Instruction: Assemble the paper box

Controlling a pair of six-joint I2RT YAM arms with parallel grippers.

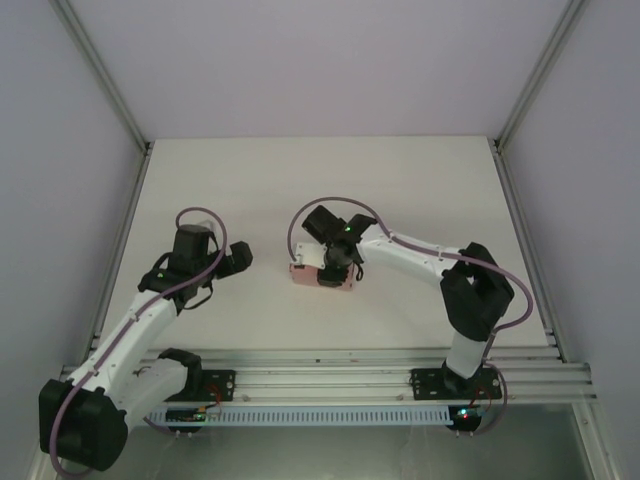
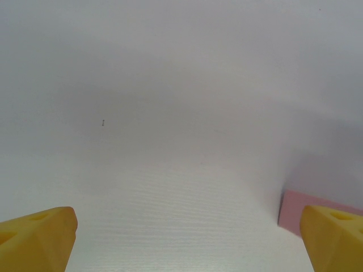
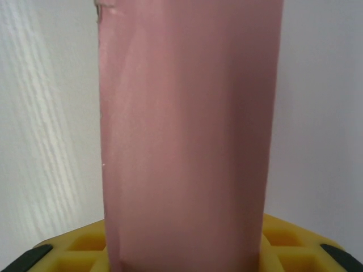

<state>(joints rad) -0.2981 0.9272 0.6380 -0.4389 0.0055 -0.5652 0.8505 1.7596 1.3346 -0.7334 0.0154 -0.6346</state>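
Nearest the right hand, two yellow fingers show at the foot of the paper box, close against it. There is a finger on each side, and the hand grips. The box runs as a pink band straight away from this hand, near end cut off. From above it is held between the fingers, long axis crosswise, partly hidden beneath the hand. The left hand stands wide, with a box corner just beyond its right fingertip.

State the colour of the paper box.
The paper box is plain salmon pink, best seen from the right wrist.
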